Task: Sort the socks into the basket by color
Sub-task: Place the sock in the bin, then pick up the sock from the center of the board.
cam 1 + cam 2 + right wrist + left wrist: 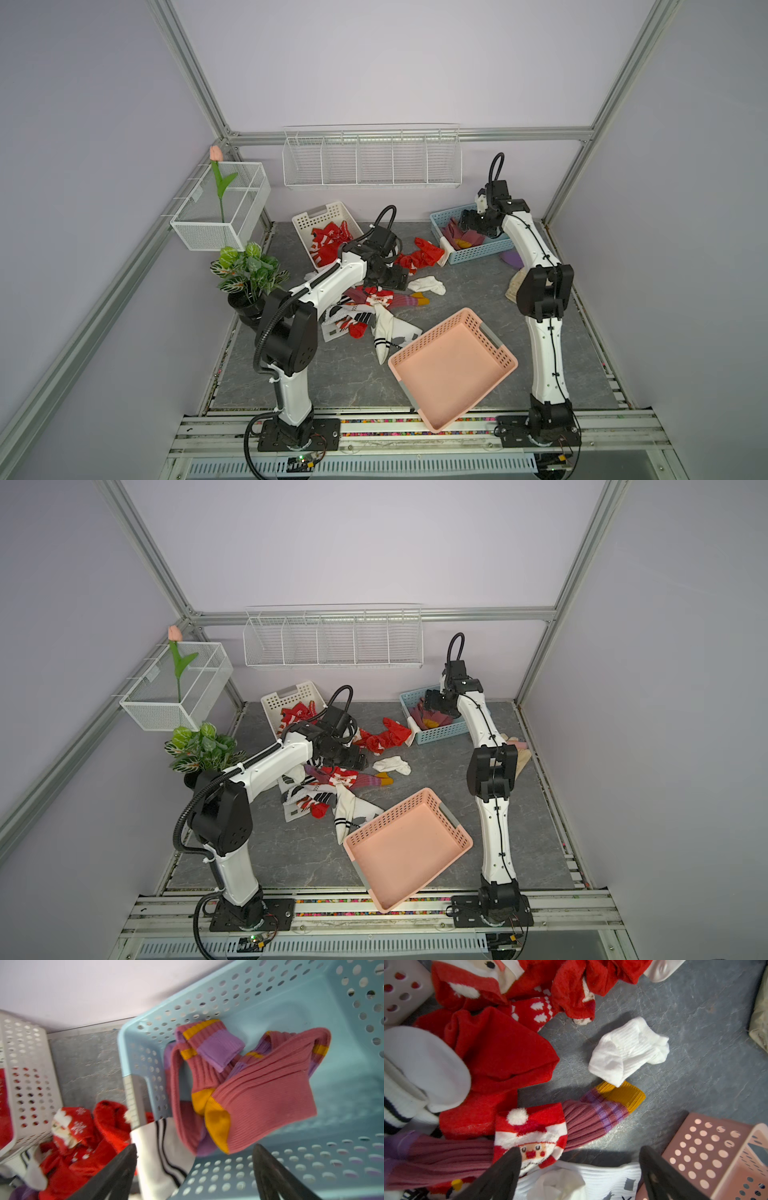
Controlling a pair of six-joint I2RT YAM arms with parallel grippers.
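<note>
Across the grey marbled tabletop (pixel 340 374), closed in by lavender walls (pixel 395 62) and an aluminium frame (pixel 195 79), loose socks (pixel 374 309) lie heaped at the centre, with a small white sock (pixel 428 285) just toward 2 o'clock of the heap. A white basket (pixel 316 216) at 11 o'clock holds red socks (pixel 328 243), and more red ones (pixel 424 253) lie between it and the blue basket (pixel 478 253) at 1 o'clock. In that blue basket lie maroon socks (pixel 259 1093) with orange heels. The right gripper (pixel 194 1146) hangs over them, jaws spread and holding nothing. The left gripper (pixel 579 1150) is likewise released above the heap, one finger (pixel 508 1167) over a Santa sock (pixel 531 1136). A pink basket (pixel 457 328) sits at 5 o'clock, its near corner overlapping the front rail. A potted plant (pixel 249 270) crowds the 9 o'clock edge and beige gloves (pixel 513 286) the 3 o'clock edge. Bare surface shows at 7 o'clock and at 4 o'clock.
</note>
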